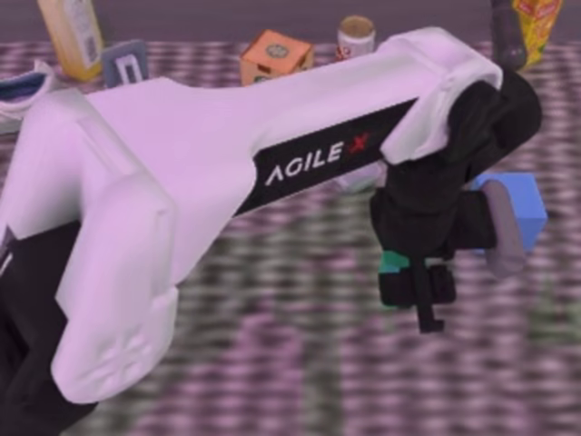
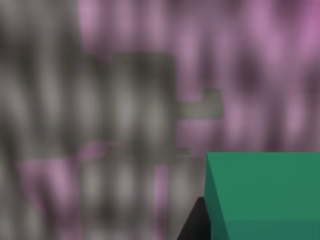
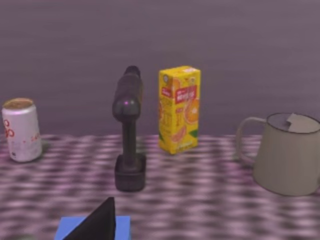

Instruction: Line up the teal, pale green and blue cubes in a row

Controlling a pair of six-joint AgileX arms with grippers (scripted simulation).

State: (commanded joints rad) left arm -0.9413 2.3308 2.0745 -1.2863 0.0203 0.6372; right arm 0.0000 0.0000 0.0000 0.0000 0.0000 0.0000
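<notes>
Surface: a table (image 1: 300, 363) covered in a blurred purple-and-grey weave; the near half lies bare in the top view.
Back edge: an orange box (image 1: 275, 56) with round logos, a white can (image 1: 355, 37), a yellow juice carton (image 3: 179, 109), a dark drill-shaped tool (image 3: 129, 135) and a pale kettle (image 3: 287, 152) stand along it.
Left arm: it reaches across the table from the left; the left gripper (image 1: 415, 289) hangs right of centre, pointing down.
Teal cube: the teal cube (image 1: 394, 264) shows as a small matte green sliver at the left gripper; in the left wrist view it fills the corner with a flat face and a sharp edge. Whether the fingers pinch it or stand spread, I cannot tell.
Blue cube: the blue cube (image 1: 522, 207), plain medium blue, sits on the table just right of the left wrist, partly hidden by it.
Pale green cube: hidden or out of view.
Right gripper: the right gripper (image 3: 95, 222) shows only a dark fingertip over the blue cube; its grip cannot be told.
Open room: bare cloth in front of and left of the teal cube.
</notes>
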